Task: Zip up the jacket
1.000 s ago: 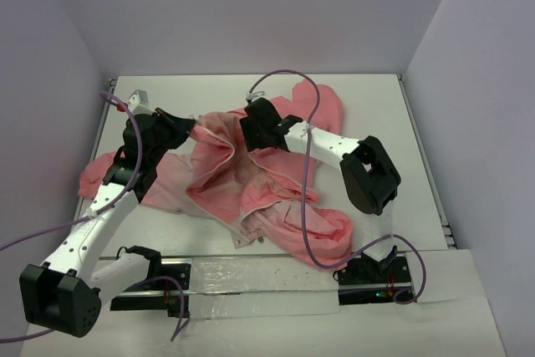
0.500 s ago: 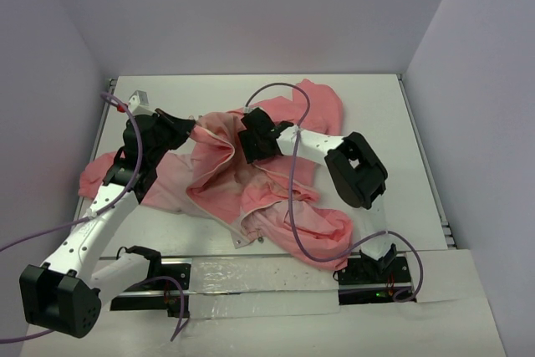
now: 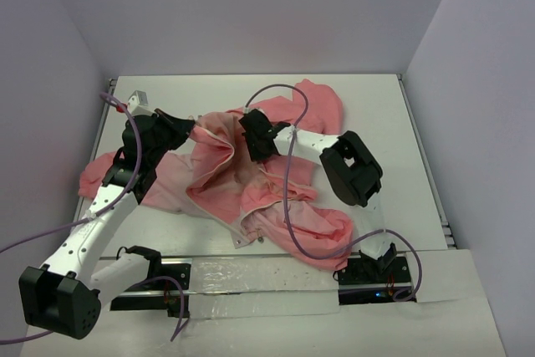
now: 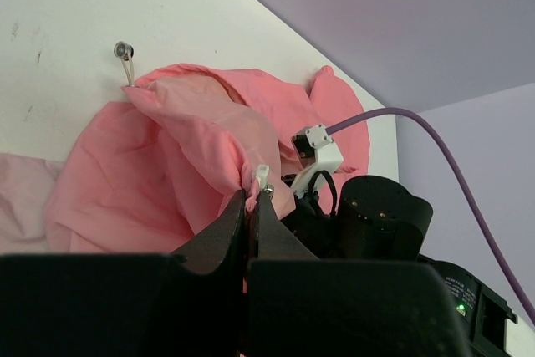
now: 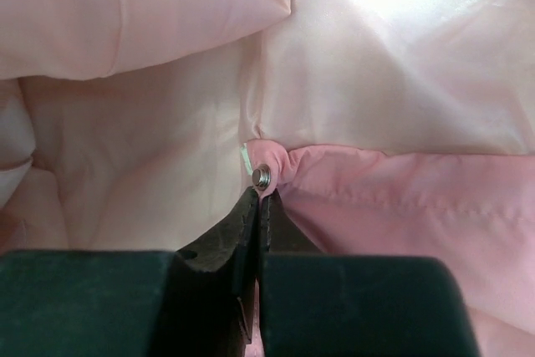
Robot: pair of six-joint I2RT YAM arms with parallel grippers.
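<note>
Finds jacket [image 3: 322, 227] crumpled and unzipped at the middle of the table [image 3: 376, 106], with the paler lining turned up in the centre, a bulge of pink fabric toward the far edge, and one part trailing left beneath the left arm. Places left gripper [image 3: 191, 128] at the far-left front edge of the jacket. In the left wrist view, shows fingers [image 4: 221, 236] pressed together on a raised fold of pink fabric, with a small white zipper piece [image 4: 262, 176] just above the tips. Places right gripper [image 3: 251, 146] over the upper centre of the jacket, near the left gripper but apart from it. In the right wrist view, shows fingers [image 5: 236, 225] closed tight on a pink hem edge against the lining, with a small metal stud [image 5: 262, 177] right at the tips.
</note>
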